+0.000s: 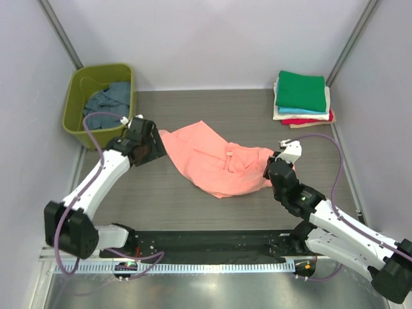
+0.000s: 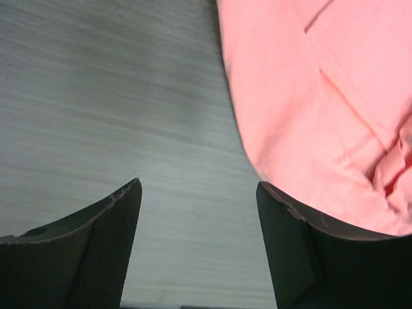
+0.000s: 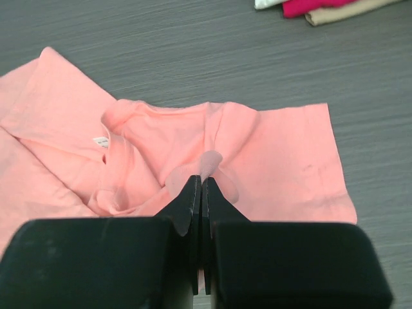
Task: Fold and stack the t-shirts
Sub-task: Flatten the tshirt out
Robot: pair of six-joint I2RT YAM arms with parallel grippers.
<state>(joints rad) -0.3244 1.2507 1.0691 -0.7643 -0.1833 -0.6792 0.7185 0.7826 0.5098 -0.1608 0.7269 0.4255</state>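
The right gripper (image 3: 201,183) pinches a fold of the salmon-pink t-shirt (image 1: 215,161) crumpled on the table (image 1: 161,199), the left gripper (image 2: 199,193) spread beside its left edge, an olive-green tub (image 1: 72,112) well left of it, folded t-shirts (image 1: 300,90) well right, its white collar label (image 3: 101,142) unreadable.

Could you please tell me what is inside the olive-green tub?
A crumpled slate-blue shirt lies in the tub, covering most of its floor. Whether anything lies beneath it cannot be seen, and the tub's near wall hides the front of the bottom.
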